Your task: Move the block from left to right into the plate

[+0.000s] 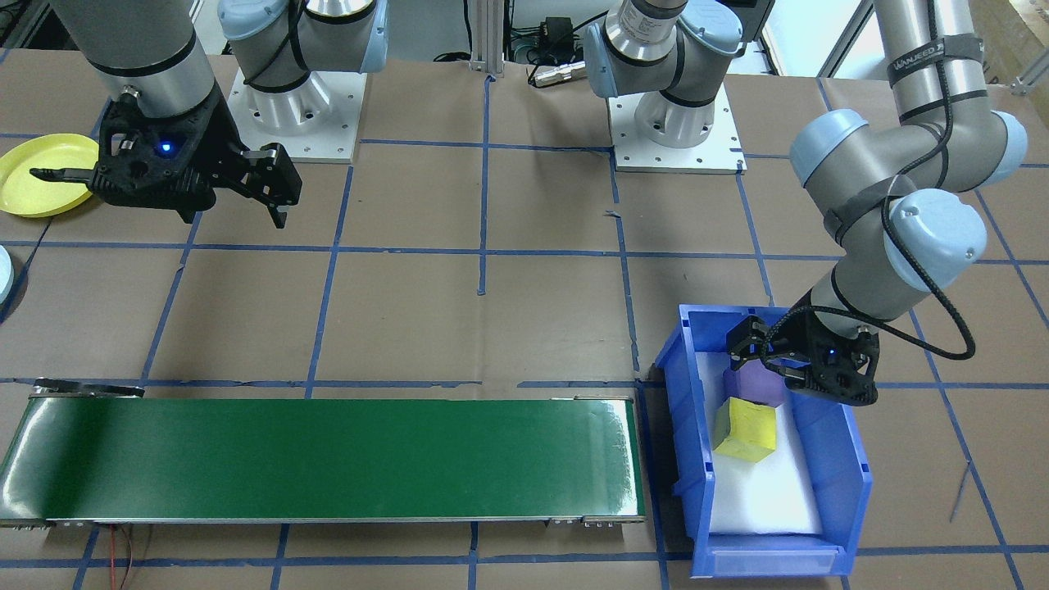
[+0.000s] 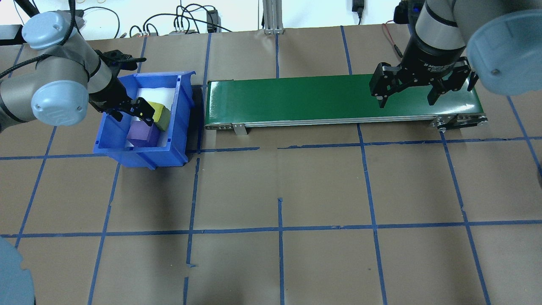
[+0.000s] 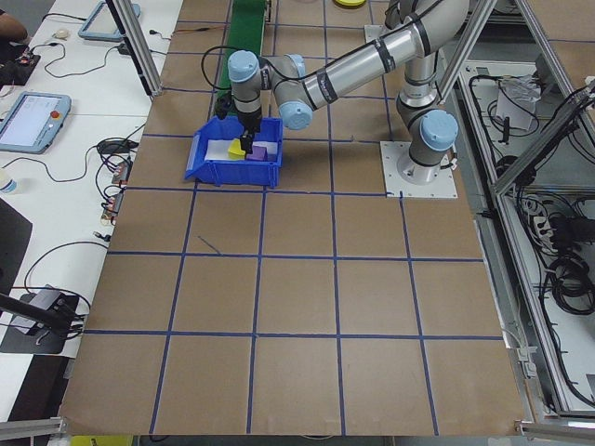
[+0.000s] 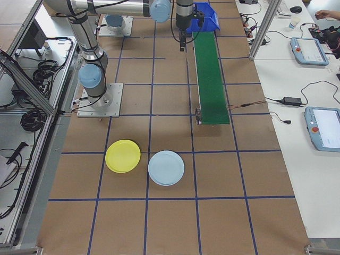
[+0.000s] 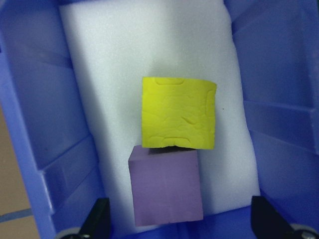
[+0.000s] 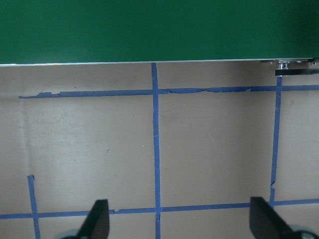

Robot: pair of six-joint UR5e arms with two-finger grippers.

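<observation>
A purple block [image 5: 166, 186] and a yellow block [image 5: 178, 112] lie touching on white foam in the blue bin [image 1: 844, 459]. My left gripper [image 1: 778, 365] is over the bin, open, with its fingertips [image 5: 97, 219] above the purple block [image 2: 144, 134] and not touching it. The yellow block [image 1: 744, 430] sits just past the purple one [image 1: 756, 385]. My right gripper [image 2: 406, 99] hangs open and empty, high over the table by the right end of the green conveyor [image 2: 338, 99]. A yellow plate [image 4: 122, 155] and a light blue plate [image 4: 166, 167] lie beyond that end.
The conveyor [image 1: 328, 459] runs from the bin toward the plates. The yellow plate [image 1: 41, 176] shows partly behind my right gripper [image 1: 160, 197]. Brown paper with blue tape lines [image 6: 155, 149] covers the table. Both arm bases [image 1: 676, 123] stand on white mounts.
</observation>
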